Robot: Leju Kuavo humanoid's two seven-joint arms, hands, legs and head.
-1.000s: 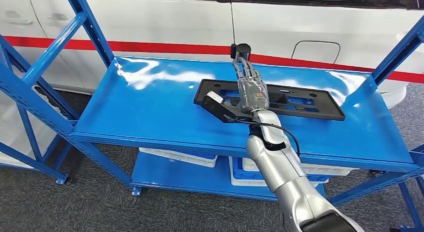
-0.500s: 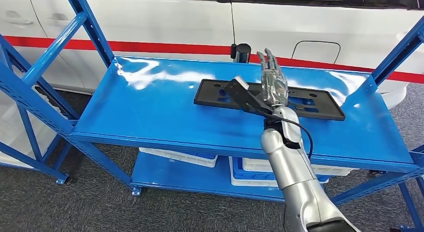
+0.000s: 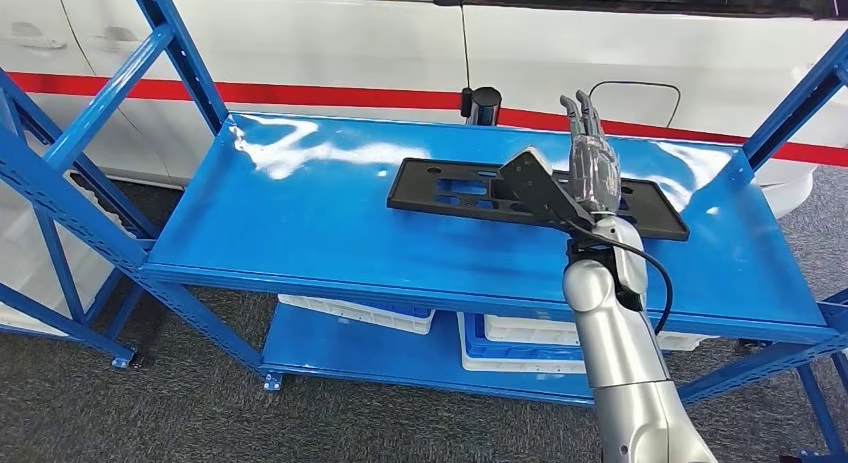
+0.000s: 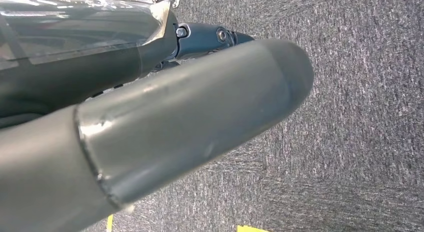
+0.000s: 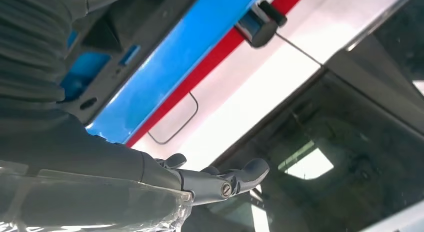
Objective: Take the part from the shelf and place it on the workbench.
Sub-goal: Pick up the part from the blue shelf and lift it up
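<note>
Black plastic part point(image 3: 470, 191) lies flat on the blue shelf point(image 3: 300, 213), untouched. I see my right hand point(image 3: 590, 168) has swung further toward the part's right end since a moment ago, raised above it, fingers straight and apart, holding nothing. My left hand point(image 4: 150, 122) hangs over grey carpet point(image 4: 360, 117); its grasp I cannot tell.

Grey carpet floor point(image 3: 180, 403) — white car w/ red stripe point(image 3: 330, 43) behind.

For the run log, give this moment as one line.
right hand: open, raised above black plastic part | part: flat on blue shelf | phase: pre-grasp
</note>
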